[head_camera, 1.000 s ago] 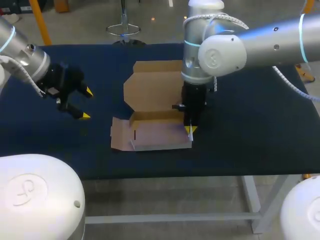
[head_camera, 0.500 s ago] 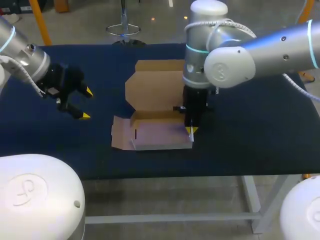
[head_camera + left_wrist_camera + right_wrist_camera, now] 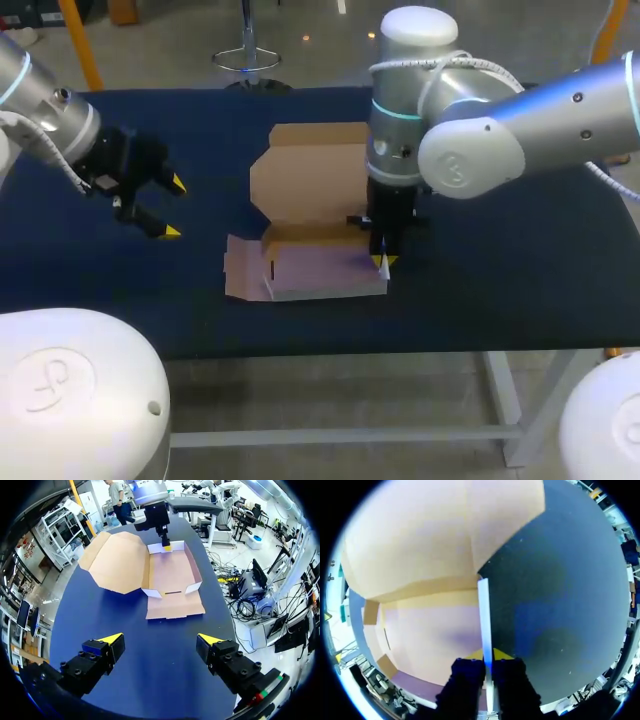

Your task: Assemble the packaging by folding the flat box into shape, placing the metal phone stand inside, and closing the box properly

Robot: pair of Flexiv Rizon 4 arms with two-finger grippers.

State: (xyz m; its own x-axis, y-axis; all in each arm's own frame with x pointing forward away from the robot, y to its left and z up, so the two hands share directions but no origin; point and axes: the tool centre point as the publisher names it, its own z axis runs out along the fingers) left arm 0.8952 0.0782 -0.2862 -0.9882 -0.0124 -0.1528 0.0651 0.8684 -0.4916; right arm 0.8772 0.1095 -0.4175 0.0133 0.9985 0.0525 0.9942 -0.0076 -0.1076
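The brown cardboard box (image 3: 315,265) lies half folded at the table's middle, tray walls partly raised and its lid (image 3: 310,170) raised behind it. My right gripper (image 3: 381,262) points straight down at the tray's right end. In the right wrist view my right gripper (image 3: 487,655) is shut on the thin upright side wall (image 3: 484,610), one yellow tip on each face. My left gripper (image 3: 172,208) hangs open over bare table, well left of the box. In the left wrist view my left gripper (image 3: 161,640) holds nothing, with the box (image 3: 172,575) far ahead. No phone stand shows.
A loose end flap (image 3: 242,278) of the box lies flat on the dark blue table (image 3: 500,290) at the tray's left end. Bare cloth stretches to both sides and along the front edge.
The right arm's upper links have swung a little to the right while its gripper stays on the box's right wall. The box has crept slightly right. The left arm has not moved.
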